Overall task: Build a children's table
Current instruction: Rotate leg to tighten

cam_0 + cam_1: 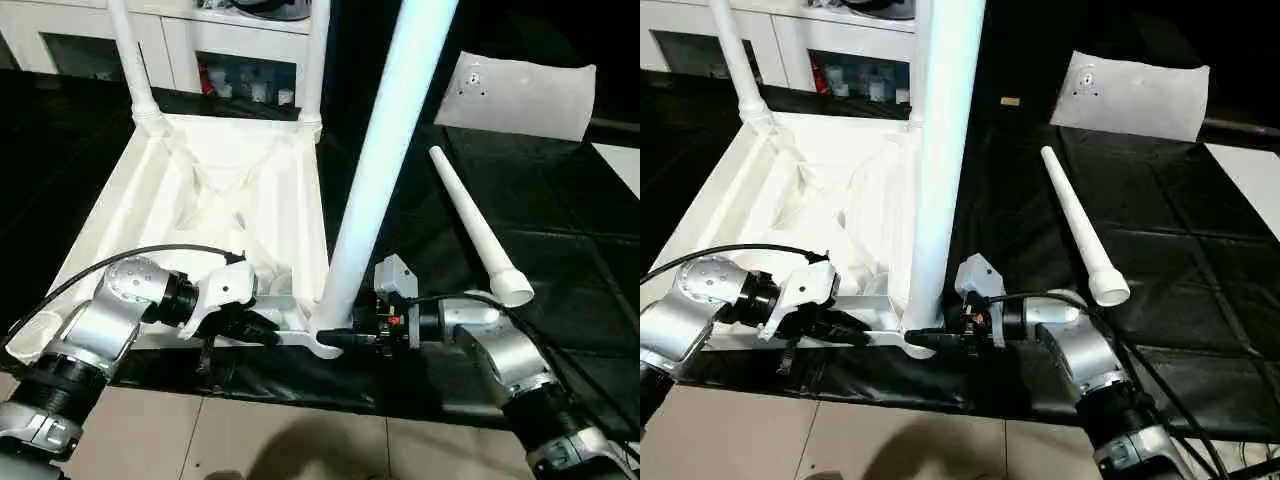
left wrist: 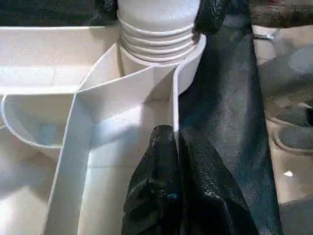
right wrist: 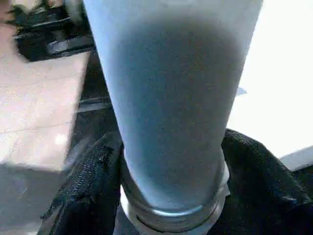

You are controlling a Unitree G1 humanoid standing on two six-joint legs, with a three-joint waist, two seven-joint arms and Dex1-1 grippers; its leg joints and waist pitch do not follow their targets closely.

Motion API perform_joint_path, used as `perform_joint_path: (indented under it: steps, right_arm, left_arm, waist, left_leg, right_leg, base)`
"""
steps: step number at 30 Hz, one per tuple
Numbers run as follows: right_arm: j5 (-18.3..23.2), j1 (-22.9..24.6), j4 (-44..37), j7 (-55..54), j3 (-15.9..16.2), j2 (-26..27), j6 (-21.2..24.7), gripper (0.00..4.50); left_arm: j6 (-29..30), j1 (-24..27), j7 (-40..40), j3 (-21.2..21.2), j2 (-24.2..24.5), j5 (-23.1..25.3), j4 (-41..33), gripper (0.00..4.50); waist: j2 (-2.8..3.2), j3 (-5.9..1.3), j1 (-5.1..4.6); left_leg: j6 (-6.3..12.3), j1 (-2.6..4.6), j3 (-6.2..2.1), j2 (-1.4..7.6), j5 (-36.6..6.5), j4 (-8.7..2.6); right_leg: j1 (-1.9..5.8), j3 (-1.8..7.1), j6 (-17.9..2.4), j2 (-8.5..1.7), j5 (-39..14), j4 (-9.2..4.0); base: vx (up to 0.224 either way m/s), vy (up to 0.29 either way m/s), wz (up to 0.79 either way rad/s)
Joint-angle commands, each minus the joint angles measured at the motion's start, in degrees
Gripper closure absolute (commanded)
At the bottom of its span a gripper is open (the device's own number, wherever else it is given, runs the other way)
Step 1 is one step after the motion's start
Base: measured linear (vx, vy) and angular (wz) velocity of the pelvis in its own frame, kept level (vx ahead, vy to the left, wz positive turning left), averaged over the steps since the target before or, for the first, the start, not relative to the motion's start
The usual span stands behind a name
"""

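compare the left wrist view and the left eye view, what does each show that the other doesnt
Left wrist view alone: the threaded rings at the leg's base, above the corner socket, and the left gripper clamped on the tabletop's edge wall.

Left eye view alone: two legs standing in the far corners, a loose leg on the black mat, the right gripper.

Both: the near-corner leg and the upturned tabletop.
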Motion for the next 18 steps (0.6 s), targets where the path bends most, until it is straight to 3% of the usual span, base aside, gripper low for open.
perform_joint_path:
  steps: [1,5,6,11,15,17,18]
  right_arm:
    - [0.17,0.32,-0.53,-4.87,-0.46,2.41,1.13,1.83]
    - [0.28,2.5,-2.36,-14.73,-2.21,8.25,3.52,1.83]
    - [0.28,2.5,-2.36,-14.73,-2.21,8.25,3.52,1.83]
    - [-3.33,2.64,-1.16,-33.11,-3.91,18.74,7.14,1.83]
    - [-4.59,1.91,-0.54,-38.76,-3.93,22.59,7.42,1.83]
    - [-3.98,1.86,-0.68,-39.08,-4.61,23.11,6.54,1.28]
    - [-3.82,1.86,-0.78,-38.76,-4.94,22.8,6.03,1.28]
  left_arm:
    - [2.5,0.78,4.67,-1.3,-2.83,0.94,-0.22,4.5]
    - [8.24,1.87,13.68,0.22,-8.82,0.78,-3.0,4.5]
    - [8.24,1.87,13.68,0.22,-8.82,0.78,-3.0,4.5]
    - [15.82,1.64,25.97,-0.5,-19.1,3.3,-6.1,4.5]
    - [17.35,0.42,31.54,-0.89,-23.18,5.24,-5.48,4.5]
    - [16.82,-0.21,31.89,-1.55,-23.36,6.02,-5.1,4.5]
    - [16.44,-0.39,31.51,-1.8,-23.03,6.22,-4.93,4.5]
  waist:
    - [1.12,-2.04,-0.45]
    - [0.88,-1.98,-0.73]
    - [0.91,-1.96,-1.0]
    - [0.79,-2.1,-2.33]
    - [0.72,-2.32,-2.85]
    - [0.72,-2.34,-2.87]
    - [0.9,-2.4,-2.82]
  left_leg:
    - [-0.18,-0.3,0.14,1.29,-12.96,-4.78]
    - [-0.07,-0.39,-0.21,1.12,-13.51,-4.93]
    - [-0.17,-0.64,-0.25,1.19,-12.87,-4.97]
    - [-0.74,-1.03,-0.4,1.02,-11.42,-5.04]
    - [0.42,-1.17,-0.3,0.86,-10.49,-4.94]
    - [0.5,-1.08,-0.24,0.88,-10.24,-4.93]
    - [0.69,-1.12,-0.23,0.9,-10.08,-4.92]
  right_leg:
    - [2.6,3.27,-9.26,-4.36,-18.71,-5.48]
    - [2.41,3.18,-6.02,-4.43,-25.61,-6.2]
    - [2.42,3.23,-5.78,-4.43,-25.22,-6.11]
    - [2.4,3.12,-5.74,-4.17,-23.35,-6.03]
    - [2.49,3.19,-5.92,-3.94,-19.05,-5.79]
    - [2.43,3.22,-5.95,-3.96,-18.49,-5.82]
    - [2.48,3.23,-6.0,-4.0,-17.66,-5.82]
  base:
    - [0.0,0.0,0.0]
    - [0.0,0.0,0.0]
    - [0.0,0.0,0.0]
    - [0.0,0.0,0.0]
    - [0.0,0.0,0.0]
    - [0.0,0.0,0.0]
    - [0.0,0.0,0.0]
